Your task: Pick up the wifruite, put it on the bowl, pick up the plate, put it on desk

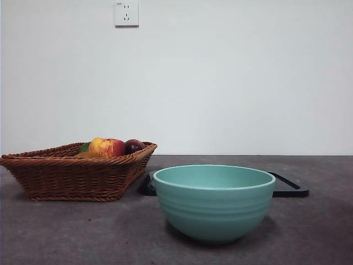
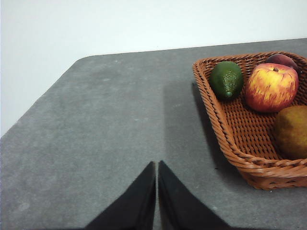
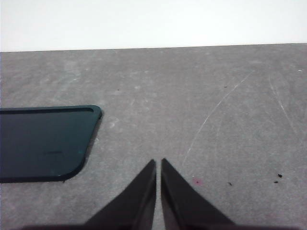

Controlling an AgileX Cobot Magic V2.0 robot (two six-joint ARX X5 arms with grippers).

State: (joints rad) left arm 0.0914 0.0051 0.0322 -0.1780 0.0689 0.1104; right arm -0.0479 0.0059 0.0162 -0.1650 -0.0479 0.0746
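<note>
Wicker basket (image 1: 71, 174); matt desk (image 1: 66, 232).

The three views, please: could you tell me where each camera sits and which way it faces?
Front view: low, level across the desk at the bowl and basket; no arm shows.
Left wrist view: above the shut left hand, facing the basket, shared with front.
Right wrist view: above the shut right hand, beside the dark plate.
</note>
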